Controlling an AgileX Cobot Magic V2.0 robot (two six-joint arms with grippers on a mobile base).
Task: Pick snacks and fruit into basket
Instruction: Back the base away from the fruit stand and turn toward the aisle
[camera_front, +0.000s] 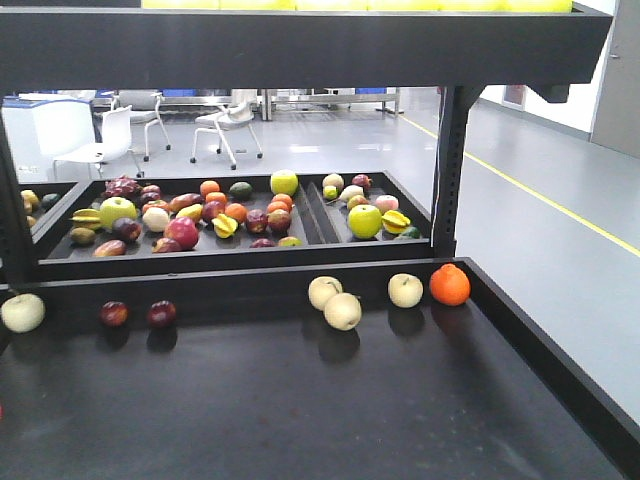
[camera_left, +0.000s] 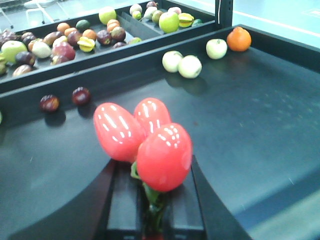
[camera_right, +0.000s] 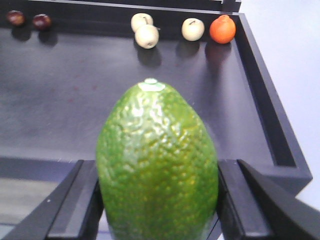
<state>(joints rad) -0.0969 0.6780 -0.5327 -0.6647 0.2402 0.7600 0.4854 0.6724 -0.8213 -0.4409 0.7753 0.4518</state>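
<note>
Got the left gripper (camera_left: 151, 200) pinching the green stem of a cluster of three shiny red fruits (camera_left: 145, 137), with jaws squeezed tight on it, held up over the black tray (camera_left: 260, 125). Same deal with the right gripper (camera_right: 157, 205): clamped on both sides of a fat, bumpy green avocado (camera_right: 157, 160), hanging over the tray's front rim.

Sitting loose along the tray's back wall: an orange (camera_front: 449, 285) toward the right corner and three pale yellow fruits (camera_front: 343, 311) just left of it. Can't tell if the two leftmost of those are touching or just really close. Further left, two dark red fruits (camera_front: 161, 314) side by side, plus one more pale fruit (camera_front: 22, 312) way over at the left edge.

Behind all that, bins (camera_front: 250, 252) packed with mixed fruit.
</note>
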